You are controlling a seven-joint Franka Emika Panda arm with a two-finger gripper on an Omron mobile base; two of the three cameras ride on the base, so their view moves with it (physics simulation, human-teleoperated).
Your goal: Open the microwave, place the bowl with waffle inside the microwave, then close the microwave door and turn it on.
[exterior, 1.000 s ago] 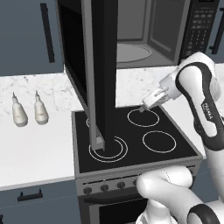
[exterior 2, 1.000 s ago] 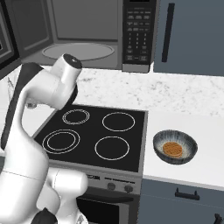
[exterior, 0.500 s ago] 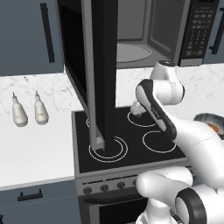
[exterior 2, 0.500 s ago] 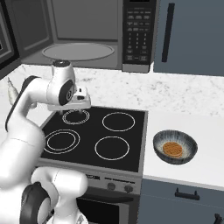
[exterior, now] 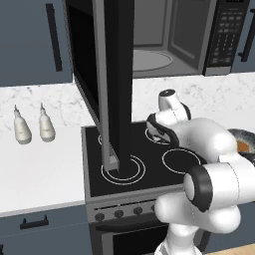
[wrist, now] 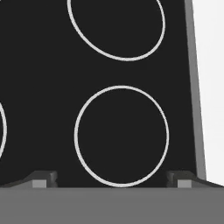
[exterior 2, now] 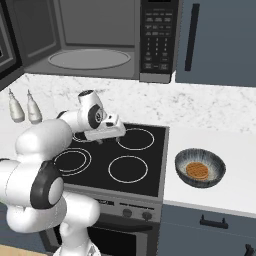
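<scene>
White marble-look counter (exterior 2: 220,120) runs along the back wall with dark blue cabinets above and below, and a black four-ring stove (exterior 2: 125,150) sits sunk into it. Up over the stove hangs the microwave (exterior 2: 95,40), cavity wide open, with the grey turntable plate (exterior 2: 89,58) visible inside and the black button panel (exterior 2: 157,37) on its right side. The microwave door (exterior: 117,84) is swung all the way out, so from the left base camera you're pretty much looking at it edge-on, a tall dark slab sticking out over the front left part of the stove.

The bowl (exterior 2: 200,167) is on the counter just right of the stove's right edge, toward the front edge of the counter, with the waffle (exterior 2: 197,170) lying flat in it. Nothing's touching it.

The gripper (exterior 2: 121,131) is low over the back half of the stove, near the middle, well apart from the bowl. In the hand view the fingertips (wrist: 43,178) sit far apart at the two bottom corners with one stove ring between them, so the claw's spread wide and holding nothing.

Two small white bottles (exterior: 32,130) stand side by side on the counter left of the stove, close to the back wall.
</scene>
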